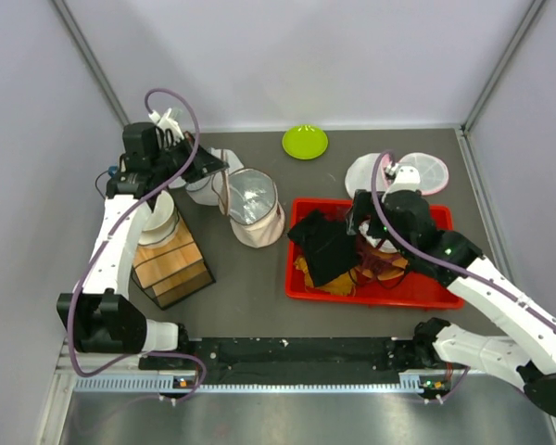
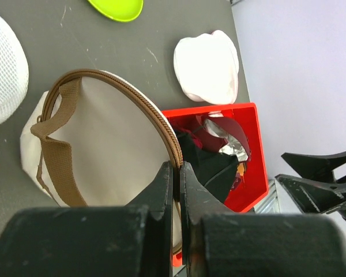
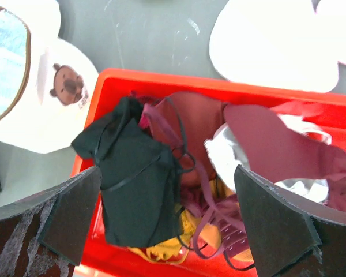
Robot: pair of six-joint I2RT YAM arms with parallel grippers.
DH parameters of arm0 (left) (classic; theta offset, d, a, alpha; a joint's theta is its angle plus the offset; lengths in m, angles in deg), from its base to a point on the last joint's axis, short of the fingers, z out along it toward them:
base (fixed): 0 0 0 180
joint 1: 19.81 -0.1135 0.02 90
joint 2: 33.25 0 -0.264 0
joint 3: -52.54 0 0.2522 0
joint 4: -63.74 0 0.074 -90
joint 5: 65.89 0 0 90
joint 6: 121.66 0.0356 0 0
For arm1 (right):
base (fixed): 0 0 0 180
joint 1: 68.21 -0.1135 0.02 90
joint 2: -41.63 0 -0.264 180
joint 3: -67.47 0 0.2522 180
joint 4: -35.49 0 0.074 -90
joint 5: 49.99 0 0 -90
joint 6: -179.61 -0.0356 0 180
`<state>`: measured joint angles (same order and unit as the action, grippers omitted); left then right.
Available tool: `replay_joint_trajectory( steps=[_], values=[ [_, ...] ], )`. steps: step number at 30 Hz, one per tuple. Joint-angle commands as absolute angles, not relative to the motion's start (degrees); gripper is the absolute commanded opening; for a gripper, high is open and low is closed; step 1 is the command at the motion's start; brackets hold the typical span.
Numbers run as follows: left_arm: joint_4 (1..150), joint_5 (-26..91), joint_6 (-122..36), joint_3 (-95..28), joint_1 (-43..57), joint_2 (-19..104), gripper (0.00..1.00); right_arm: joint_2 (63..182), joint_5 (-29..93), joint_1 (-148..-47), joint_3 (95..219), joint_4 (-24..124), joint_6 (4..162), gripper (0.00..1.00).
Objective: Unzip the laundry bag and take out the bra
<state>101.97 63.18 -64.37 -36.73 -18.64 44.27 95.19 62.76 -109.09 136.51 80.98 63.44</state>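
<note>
- My left jaws are pinched together on the brown zipper rim of the laundry bag (image 2: pixel 104 144), just left of the red tray (image 1: pixel 371 295).
- My right jaws hang apart over the tray. The black bra (image 3: pixel 135 184) lies below, nearer their left finger, against the tray's left wall.
- The right arm is nearer. A dark red garment (image 3: pixel 265 138) crowds the bra's right side, with open room above.

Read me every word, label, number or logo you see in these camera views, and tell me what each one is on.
No readable words, numbers or brand names in any view.
Only sign: a small brown bear face printed on the side of the laundry bag, with tiny, unreadable lettering beside it.
Tiny coloured dots on the near-edge rail in the top view: too small to read.
</note>
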Motion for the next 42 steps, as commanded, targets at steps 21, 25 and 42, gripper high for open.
replay_joint_trajectory(
  steps=[21, 25, 42],
  values=[
    [119.2, 51.1, -49.6, -51.0, -14.2, 40.9, 0.98, 99.7, 58.1, -101.0, 143.8, 79.4, 65.1, 0.99],
    [117.9, 50.2, -49.1, -50.8, -14.2, 37.7, 0.98, 102.1, 57.1, -99.8, 145.8, 81.0, 64.8, 0.99],
    [112.8, 49.2, -49.8, -46.7, -14.2, 32.1, 0.99, 102.7, 59.4, -99.8, 145.4, 82.3, 64.3, 0.99]
  ],
)
